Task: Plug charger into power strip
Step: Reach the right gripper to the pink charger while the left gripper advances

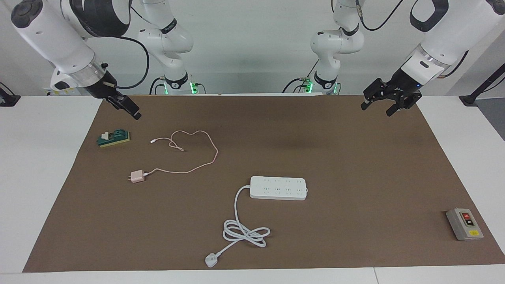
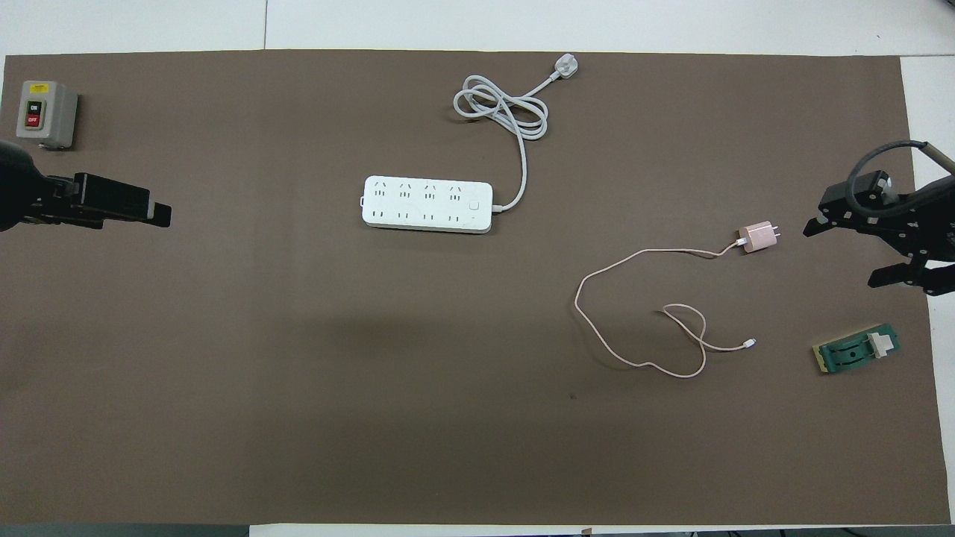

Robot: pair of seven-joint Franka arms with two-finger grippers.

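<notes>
The pale-pink charger lies on the brown mat toward the right arm's end. Its thin pink cable loops nearer to the robots and ends in a small white connector. The white power strip lies flat at mid-table, sockets up. My right gripper hangs open and empty over the mat's edge at the right arm's end, apart from the charger. My left gripper hangs open and empty over the left arm's end.
The strip's thick white cord coils farther from the robots and ends in a white three-pin plug. A grey switch box stands at the left arm's end. A small green part lies near the right gripper.
</notes>
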